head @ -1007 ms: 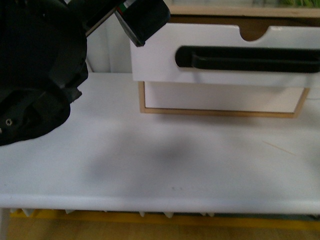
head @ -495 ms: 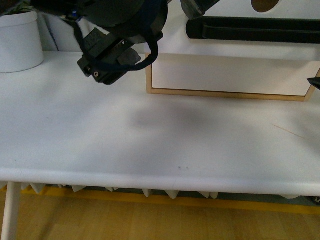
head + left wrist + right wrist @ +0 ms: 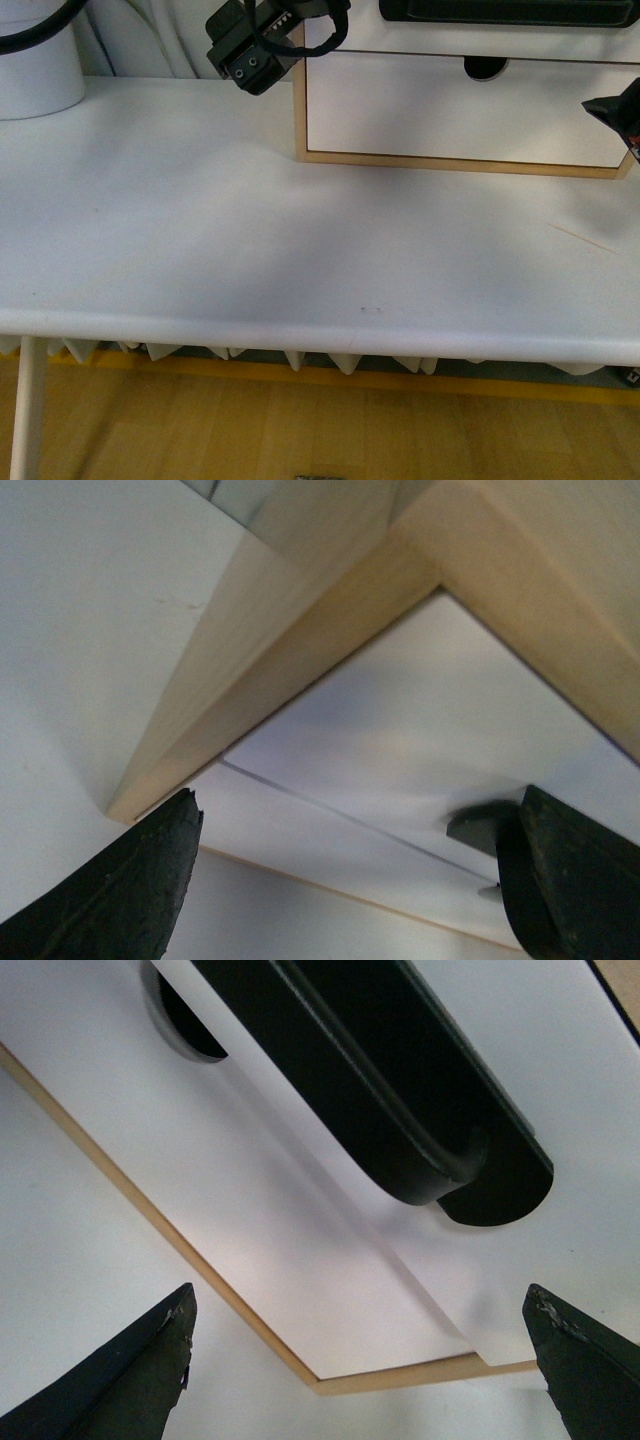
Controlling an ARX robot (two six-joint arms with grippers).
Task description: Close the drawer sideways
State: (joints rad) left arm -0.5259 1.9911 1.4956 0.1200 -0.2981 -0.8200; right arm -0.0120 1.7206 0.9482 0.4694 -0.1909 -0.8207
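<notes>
The right tool (image 3: 360, 1295), spread wide and empty, had the drawer (image 3: 575, 1075) directly ahead, its black handle (image 3: 400, 1090) near, presumably staged to push it. The left tool (image 3: 357, 800), likewise wide, faced the cabinet corner (image 3: 300, 610).

From here the drawer (image 3: 580, 1080) front reads as smooth white laminate, faintly satin. Its bar handle (image 3: 400, 1090) looks like black plastic with a soft sheen. The cabinet frame (image 3: 300, 610) is pale, matt wood, and the tabletop (image 3: 300, 250) is smooth matt white.
</notes>
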